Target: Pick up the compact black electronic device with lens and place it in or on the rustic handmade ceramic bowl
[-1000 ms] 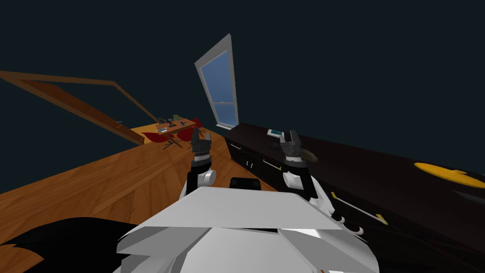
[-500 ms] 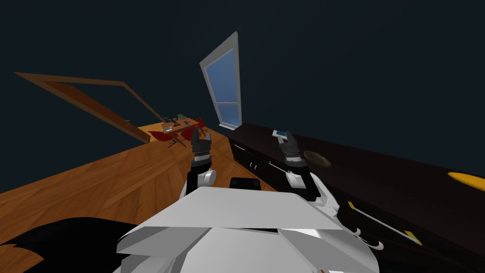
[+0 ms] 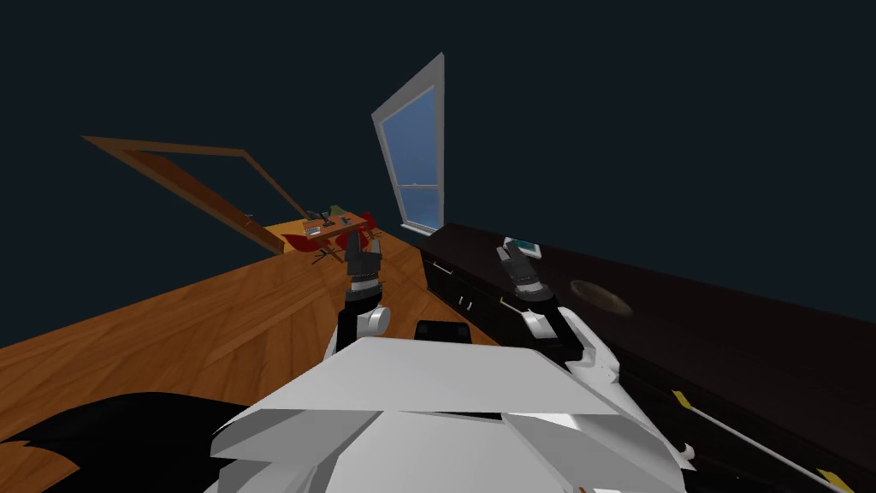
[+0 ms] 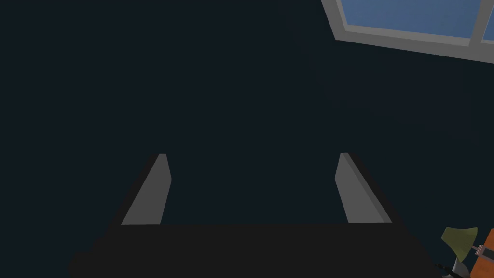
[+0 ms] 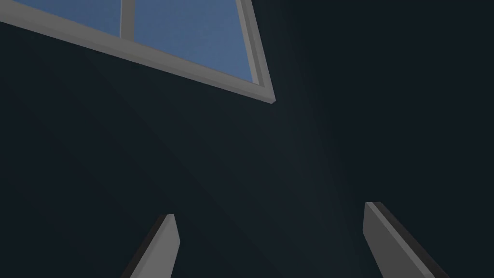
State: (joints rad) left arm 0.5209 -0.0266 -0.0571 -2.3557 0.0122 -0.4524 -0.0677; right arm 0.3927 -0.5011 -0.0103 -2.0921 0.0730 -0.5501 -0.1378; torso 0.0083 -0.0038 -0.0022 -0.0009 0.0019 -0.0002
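Note:
A shallow brown bowl sits on top of a long dark cabinet on the right of the head view. My right gripper is raised over the cabinet's front edge, to the left of the bowl and apart from it. In its wrist view the right gripper is open with nothing between the fingers. My left gripper is held up over the wooden floor, and the left gripper is open and empty too.
A small white and teal object lies on the cabinet just beyond my right gripper. A thin white rod with yellow ends lies near the lower right. A far table with red chairs stands by a window. A wooden door frame is at the left.
My view has shifted: the bowl, window and rod slid right, and a yellow object on the cabinet left the picture. The bowl now stands apart from my right gripper. Both grippers stay open.

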